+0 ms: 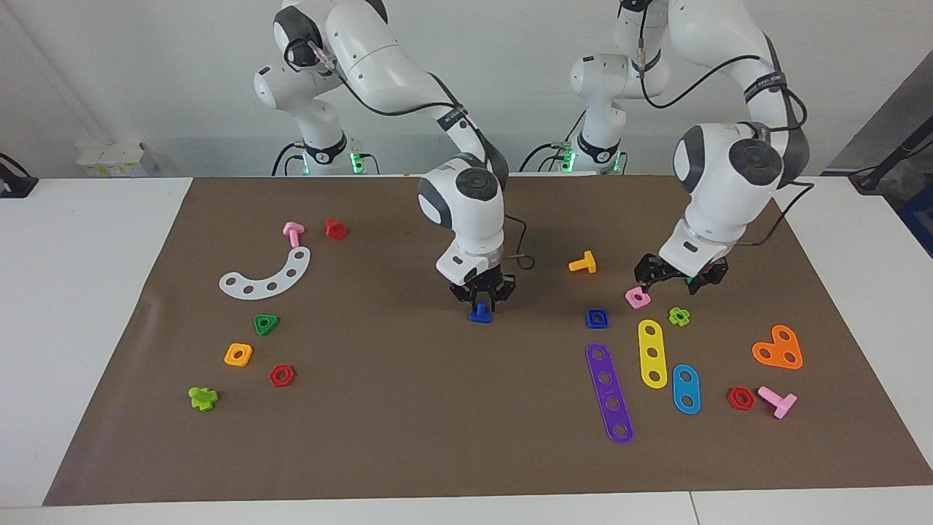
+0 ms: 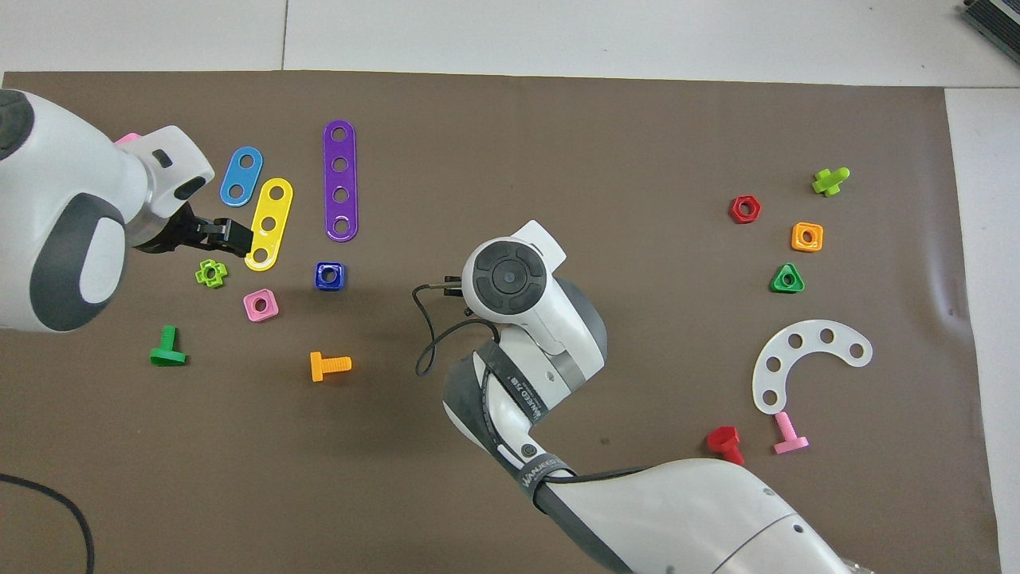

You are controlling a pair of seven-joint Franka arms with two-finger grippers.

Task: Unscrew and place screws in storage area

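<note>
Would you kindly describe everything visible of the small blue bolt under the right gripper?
The blue bolt is a small royal-blue piece that looks like plastic, standing on the brown paper mat near mid-table. Only its lower part shows; the right gripper sits directly on top, fingers around its upper part. In the overhead view the arm hides it entirely. Nothing else touches it.

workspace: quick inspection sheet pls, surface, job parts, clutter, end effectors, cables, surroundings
surface: brown mat on white table
job's things: blue bolt on the mat, mid-table; storage bin: nothing seen
clutter: loose nuts, bolts and strips toward both ends of the mat
end effectors: right end effector down at the blue bolt; left end effector open, over the mat by a pink nut
cables: black cable loops off the right wrist
surroundings: white wall
</note>
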